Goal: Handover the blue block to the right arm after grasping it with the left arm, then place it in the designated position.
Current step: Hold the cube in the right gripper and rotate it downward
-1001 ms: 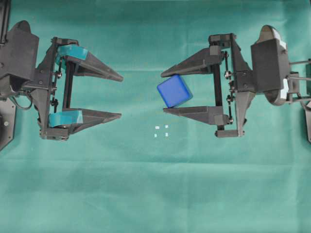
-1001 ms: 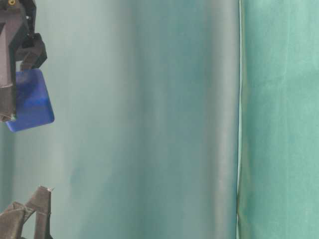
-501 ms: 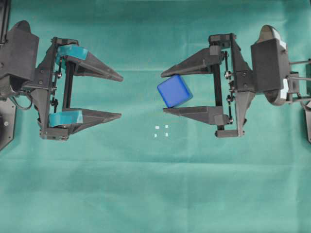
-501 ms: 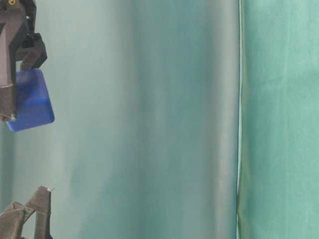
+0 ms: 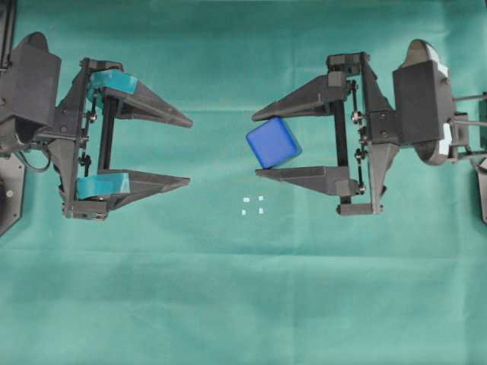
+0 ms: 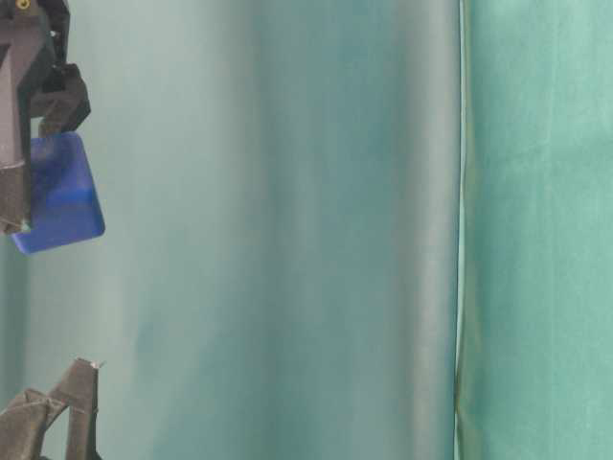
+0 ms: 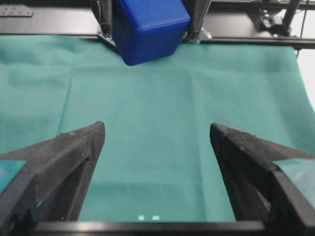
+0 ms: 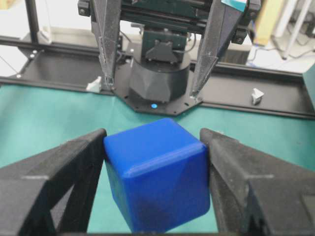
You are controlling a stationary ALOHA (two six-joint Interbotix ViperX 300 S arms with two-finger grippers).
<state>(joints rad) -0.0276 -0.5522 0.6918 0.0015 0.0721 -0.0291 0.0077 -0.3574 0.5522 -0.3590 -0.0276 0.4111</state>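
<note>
The blue block [image 5: 273, 143] hangs above the green cloth, tilted, with my right gripper [image 5: 256, 145] shut on it; both black fingers press its sides [image 8: 156, 174]. It also shows in the left wrist view as a blue block [image 7: 149, 28] at the top, and in the table-level view as a blue block [image 6: 62, 195] at far left. My left gripper [image 5: 190, 152], with teal pads, stands wide open and empty, well to the left of the block. The designated position [image 5: 253, 205], small white marks in a square, lies on the cloth just below and left of the block.
Green cloth [image 5: 243, 304] covers the whole table. The arm bases sit at the far left [image 5: 27, 91] and far right [image 5: 426, 99] edges. A black frame rail [image 8: 275, 105] runs along the cloth's far edge in the right wrist view.
</note>
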